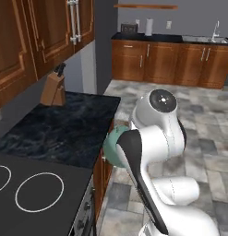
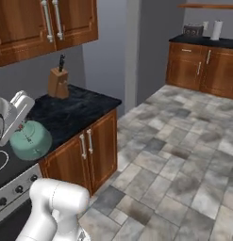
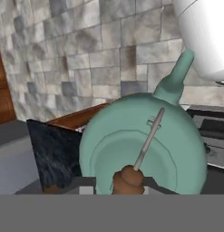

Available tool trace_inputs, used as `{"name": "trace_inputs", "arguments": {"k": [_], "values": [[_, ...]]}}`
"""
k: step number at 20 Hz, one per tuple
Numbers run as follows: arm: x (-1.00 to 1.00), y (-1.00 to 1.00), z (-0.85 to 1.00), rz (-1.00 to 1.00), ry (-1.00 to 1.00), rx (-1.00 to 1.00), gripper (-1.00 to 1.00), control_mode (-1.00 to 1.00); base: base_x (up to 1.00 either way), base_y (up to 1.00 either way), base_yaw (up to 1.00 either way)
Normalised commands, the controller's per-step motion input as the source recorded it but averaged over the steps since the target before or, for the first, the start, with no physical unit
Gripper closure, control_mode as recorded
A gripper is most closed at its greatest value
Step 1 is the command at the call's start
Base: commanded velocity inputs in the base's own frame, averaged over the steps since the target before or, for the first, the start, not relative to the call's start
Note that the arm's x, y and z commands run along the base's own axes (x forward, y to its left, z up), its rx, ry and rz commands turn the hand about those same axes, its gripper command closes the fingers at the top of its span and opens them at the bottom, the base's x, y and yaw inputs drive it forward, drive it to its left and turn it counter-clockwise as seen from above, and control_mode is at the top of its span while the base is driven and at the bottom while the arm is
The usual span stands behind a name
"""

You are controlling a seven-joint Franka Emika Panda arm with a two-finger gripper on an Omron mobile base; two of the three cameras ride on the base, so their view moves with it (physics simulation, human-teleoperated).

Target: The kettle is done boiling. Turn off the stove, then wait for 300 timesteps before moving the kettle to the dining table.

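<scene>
Hanging under the gripper (image 3: 128,181), the teal kettle (image 3: 145,145) is lifted off the stove (image 1: 32,193), its jaws clamped tight on the thin brown handle (image 3: 148,138) that arches over the lid. Below the jaws, the kettle floats above the front edge of the black marbled counter (image 2: 70,113), just beside the stove, over the wooden cabinet doors (image 2: 85,150). Beyond the jaws lies grey tiled floor (image 2: 174,155). A knife block (image 2: 58,81) stands well back on the counter, apart from the kettle. The white arm (image 1: 157,152) partly hides the kettle in the left base view.
</scene>
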Motion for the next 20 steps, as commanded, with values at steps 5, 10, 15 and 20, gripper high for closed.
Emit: {"name": "trace_inputs", "arguments": {"k": [5,10,15,20], "values": [[0.0,0.0,0.0,0.0,0.0,0.0,1.0,1.0,0.0,-0.37,-0.55],[0.0,0.0,0.0,0.0,0.0,0.0,1.0,1.0,0.01,-0.35,-0.54],[0.0,0.0,0.0,0.0,0.0,0.0,1.0,1.0,0.05,-0.32,-0.53],[0.0,0.0,0.0,0.0,0.0,0.0,1.0,1.0,0.12,-0.24,-0.5]]}}
